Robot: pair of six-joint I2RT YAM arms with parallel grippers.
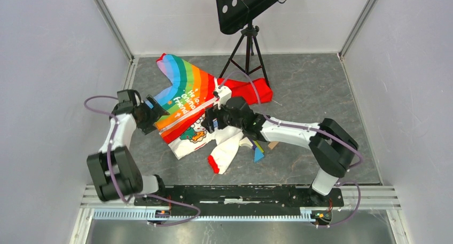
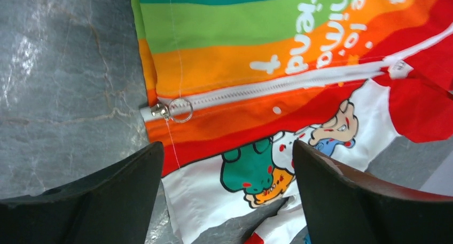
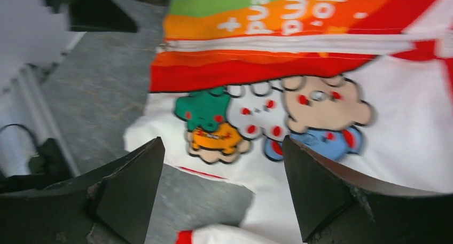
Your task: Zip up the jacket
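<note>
Left pincer [image 2: 227, 153] and right pincer [image 3: 223, 145] gape empty; I see the rainbow-striped, cartoon-printed white fabric jacket [image 2: 213, 52], its silver ring pull [image 2: 180, 110] centre-left.

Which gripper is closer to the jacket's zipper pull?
Left. The left gripper hangs open just beside the zipper pull; the right gripper is open farther along the jacket, by the cartoon print.
</note>
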